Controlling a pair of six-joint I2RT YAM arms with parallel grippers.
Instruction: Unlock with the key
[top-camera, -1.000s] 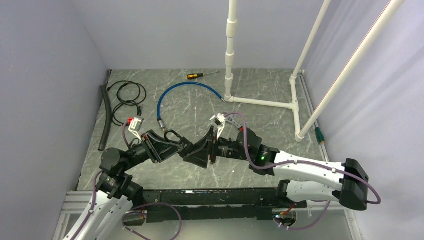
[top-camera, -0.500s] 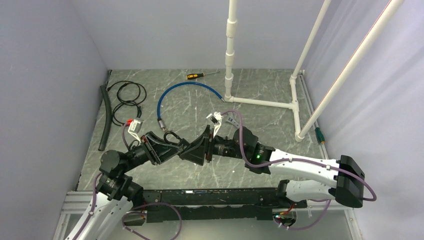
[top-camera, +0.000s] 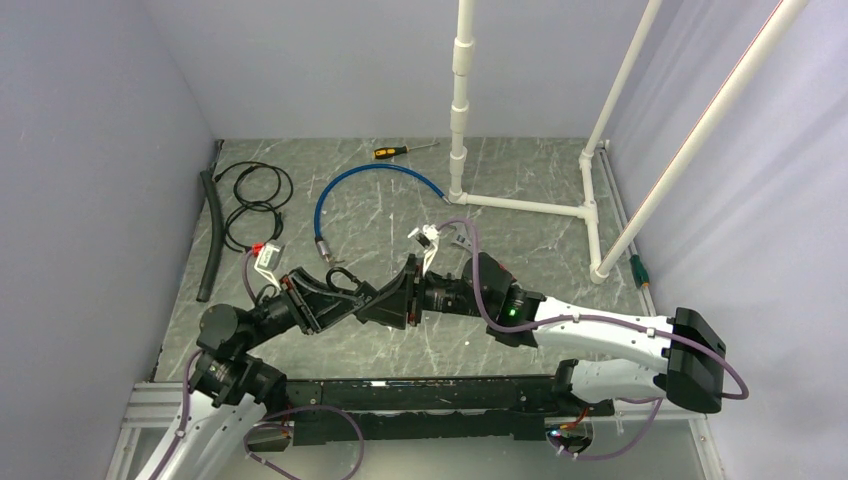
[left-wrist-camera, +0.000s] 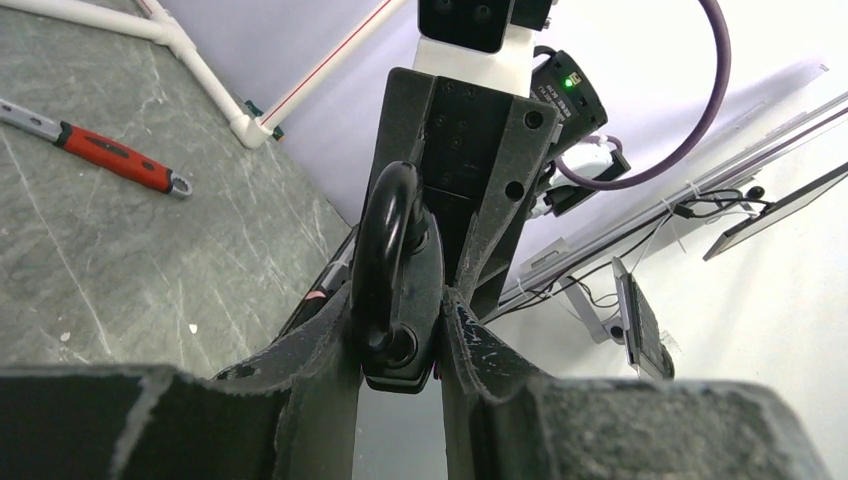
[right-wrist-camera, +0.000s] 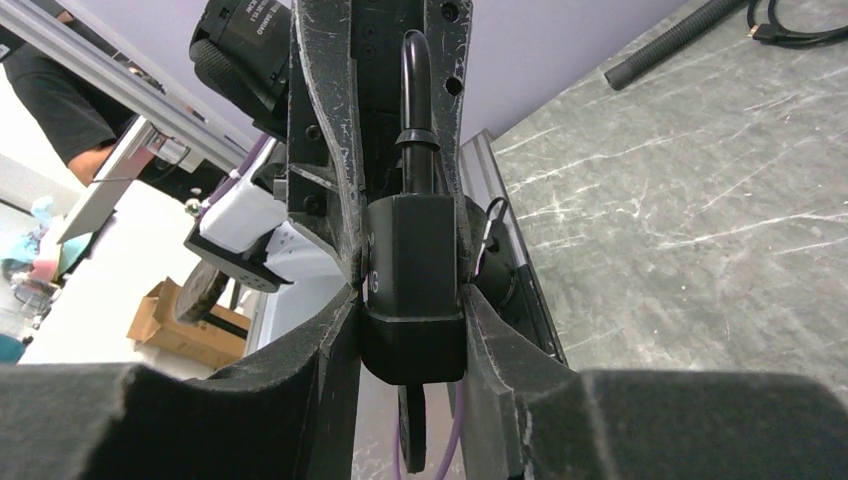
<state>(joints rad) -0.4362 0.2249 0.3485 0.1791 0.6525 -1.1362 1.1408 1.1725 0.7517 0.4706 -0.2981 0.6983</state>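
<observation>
right gripper (right-wrist-camera: 410, 295) and left gripper (left-wrist-camera: 400, 305) pinch padlock (right-wrist-camera: 413, 250).

Soft, even light; wrist views blurred up close, overexposed behind.

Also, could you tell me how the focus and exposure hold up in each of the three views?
Top external: evenly lit and sharp, only faint shadows on the table. Left wrist: the padlock is crisp, the near jaws blurred, the room at right washed out. Right wrist: the padlock is crisp too, the near jaws soft, the room at left blown out.
</observation>
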